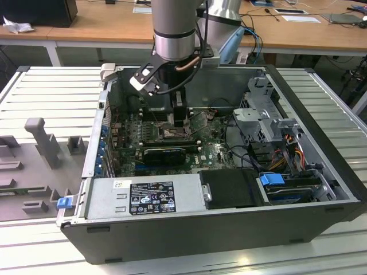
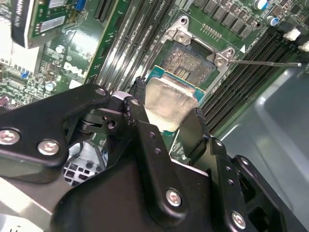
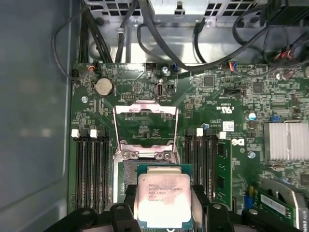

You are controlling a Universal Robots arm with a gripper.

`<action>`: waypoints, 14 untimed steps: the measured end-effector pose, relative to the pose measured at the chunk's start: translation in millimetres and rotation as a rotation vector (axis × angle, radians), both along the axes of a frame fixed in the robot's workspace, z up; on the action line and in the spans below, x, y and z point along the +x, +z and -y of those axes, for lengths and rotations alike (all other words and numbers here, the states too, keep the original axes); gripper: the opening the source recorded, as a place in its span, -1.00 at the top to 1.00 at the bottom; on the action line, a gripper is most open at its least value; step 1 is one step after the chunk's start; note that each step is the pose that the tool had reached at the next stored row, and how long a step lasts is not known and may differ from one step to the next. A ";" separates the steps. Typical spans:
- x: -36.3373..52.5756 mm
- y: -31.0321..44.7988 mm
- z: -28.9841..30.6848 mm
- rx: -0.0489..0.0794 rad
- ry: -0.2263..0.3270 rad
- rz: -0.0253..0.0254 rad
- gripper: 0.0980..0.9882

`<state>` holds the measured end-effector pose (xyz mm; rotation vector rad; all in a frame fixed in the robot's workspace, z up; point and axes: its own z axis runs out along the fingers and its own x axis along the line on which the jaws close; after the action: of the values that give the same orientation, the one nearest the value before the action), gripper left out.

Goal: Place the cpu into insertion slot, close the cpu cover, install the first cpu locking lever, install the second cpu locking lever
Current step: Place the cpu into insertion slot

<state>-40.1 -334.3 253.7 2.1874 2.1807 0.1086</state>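
Observation:
My gripper [image 1: 179, 119] reaches down into the open computer case [image 1: 321, 166], over the motherboard. In both wrist views its black fingers [image 3: 126, 205] are shut on the cpu [image 3: 163, 199], a flat square chip with a silvery top [image 2: 169, 102]. The chip hangs just over one edge of the bare insertion slot [image 2: 189, 62]. The cpu cover [image 3: 145, 107], a thin metal frame with a square window, is swung open on the far side of the slot. A thin locking lever [image 2: 265, 62] sticks out from a slot corner, unlatched.
Black memory slots [image 3: 91, 159] flank the socket on both sides. A finned heatsink [image 3: 287, 140] and a round battery [image 3: 103, 87] sit on the board. A grey drive cage [image 1: 264, 114], cable bundles [image 1: 287, 152] and the power supply [image 1: 152, 197] crowd the case.

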 end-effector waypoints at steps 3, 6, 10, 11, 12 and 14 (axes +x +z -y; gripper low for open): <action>-0.7 -5.7 -1.3 0.000 0.000 0.0000 0.04; -2.0 -15.9 -3.7 0.000 0.001 0.0000 0.04; -3.9 -27.2 -9.0 0.000 0.002 0.0000 0.04; -4.3 -29.0 -9.4 0.000 0.002 -0.0001 0.04; -4.8 -31.6 -10.5 0.000 0.002 0.0000 0.04; -5.8 -34.2 -11.6 0.000 0.002 0.0000 0.04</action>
<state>-45.9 -322.7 219.5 2.1848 2.1835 0.1087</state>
